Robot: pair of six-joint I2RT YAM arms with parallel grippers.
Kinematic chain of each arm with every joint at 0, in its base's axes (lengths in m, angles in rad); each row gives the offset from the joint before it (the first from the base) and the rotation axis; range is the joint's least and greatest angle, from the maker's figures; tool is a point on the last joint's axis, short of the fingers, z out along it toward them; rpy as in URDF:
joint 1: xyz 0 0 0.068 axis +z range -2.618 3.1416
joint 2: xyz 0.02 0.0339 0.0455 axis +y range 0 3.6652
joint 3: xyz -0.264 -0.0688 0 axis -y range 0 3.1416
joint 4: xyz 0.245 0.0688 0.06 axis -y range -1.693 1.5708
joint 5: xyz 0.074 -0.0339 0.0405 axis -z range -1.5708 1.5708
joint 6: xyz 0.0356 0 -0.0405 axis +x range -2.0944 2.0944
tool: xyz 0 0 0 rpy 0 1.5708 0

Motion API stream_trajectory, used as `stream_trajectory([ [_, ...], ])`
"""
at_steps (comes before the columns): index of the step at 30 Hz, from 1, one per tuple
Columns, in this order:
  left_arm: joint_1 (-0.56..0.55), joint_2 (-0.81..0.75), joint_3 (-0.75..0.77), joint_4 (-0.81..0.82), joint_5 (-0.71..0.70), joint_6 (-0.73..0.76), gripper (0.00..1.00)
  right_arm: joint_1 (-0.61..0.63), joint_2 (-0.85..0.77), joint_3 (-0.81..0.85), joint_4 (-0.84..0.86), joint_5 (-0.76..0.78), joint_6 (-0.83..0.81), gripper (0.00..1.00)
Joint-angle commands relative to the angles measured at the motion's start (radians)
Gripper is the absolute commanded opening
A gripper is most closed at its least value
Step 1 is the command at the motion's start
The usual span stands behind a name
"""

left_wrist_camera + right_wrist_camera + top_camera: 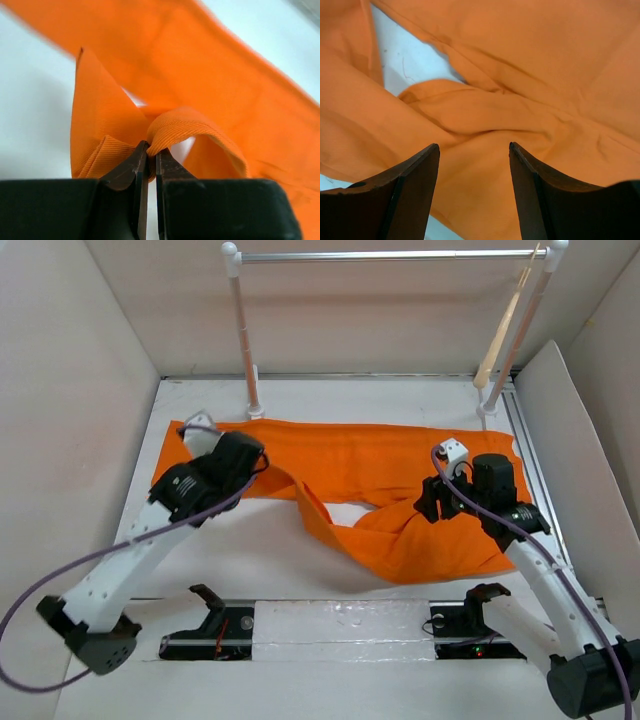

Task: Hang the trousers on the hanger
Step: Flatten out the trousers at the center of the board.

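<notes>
One trousers [200, 90] fold pinched in left claw [151, 149]

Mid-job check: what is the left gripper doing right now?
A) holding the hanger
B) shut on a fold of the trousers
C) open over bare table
B: the left gripper is pinched shut on a raised fold of the trousers, while the hanger hangs on the rack.

White table [250, 560]. Orange trousers [360, 465] lie across its middle, spread left to right. Far leg mostly flat, near leg rumpled and bunched toward the near edge, bare table showing between them. Rack [245, 340] stands at the far edge, just behind the trousers.
</notes>
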Motion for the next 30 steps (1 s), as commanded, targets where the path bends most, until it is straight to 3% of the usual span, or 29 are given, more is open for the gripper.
stream_trajectory([
  [1,0.019,-0.128,-0.192,-0.156,-0.067,-0.170,0.00,-0.008,-0.016,-0.024,0.004,-0.007,-0.022,0.63],
  [5,0.119,-0.414,-0.455,-0.156,-0.025,-0.316,0.00,-0.017,-0.016,-0.052,-0.008,-0.030,-0.028,0.63],
  [6,0.134,-0.458,-0.486,-0.156,-0.019,-0.338,0.23,-0.017,-0.016,-0.053,-0.011,-0.054,-0.029,0.63],
  [8,0.167,-0.572,-0.484,-0.156,-0.022,-0.388,0.53,-0.007,-0.009,-0.049,-0.020,-0.064,-0.025,0.63],
  [9,0.176,-0.601,-0.470,-0.158,-0.033,-0.402,0.84,-0.007,-0.006,-0.047,-0.023,-0.072,-0.029,0.64],
  [10,0.185,-0.625,-0.453,-0.155,-0.048,-0.430,0.92,-0.007,0.000,-0.049,-0.022,-0.076,-0.031,0.64],
  [13,0.185,-0.636,-0.380,-0.155,-0.122,-0.407,0.92,-0.007,0.034,-0.043,-0.020,-0.087,-0.038,0.64],
  [18,0.185,-0.409,-0.355,-0.123,-0.107,-0.289,0.93,0.003,0.091,-0.012,0.013,-0.104,-0.040,0.59],
  [20,0.194,-0.304,-0.376,-0.014,-0.038,-0.243,0.96,0.012,0.106,-0.006,0.035,-0.121,-0.041,0.36],
  [22,0.214,-0.156,-0.405,0.055,0.080,-0.232,0.99,0.042,0.137,0.012,0.049,-0.133,-0.043,0.00],
  [26,0.248,-0.090,-0.468,0.173,0.211,-0.212,0.99,0.146,0.164,0.049,0.088,-0.142,-0.054,0.00],
  [27,0.248,-0.090,-0.490,0.212,0.228,-0.203,0.99,0.244,0.177,0.063,0.105,-0.150,-0.054,0.03],
  [29,0.260,-0.085,-0.519,0.299,0.230,-0.175,0.99,0.367,0.247,0.117,0.153,-0.121,-0.051,0.20],
  [30,0.277,-0.078,-0.514,0.312,0.234,-0.165,0.99,0.424,0.278,0.135,0.176,-0.064,-0.043,0.39],
])
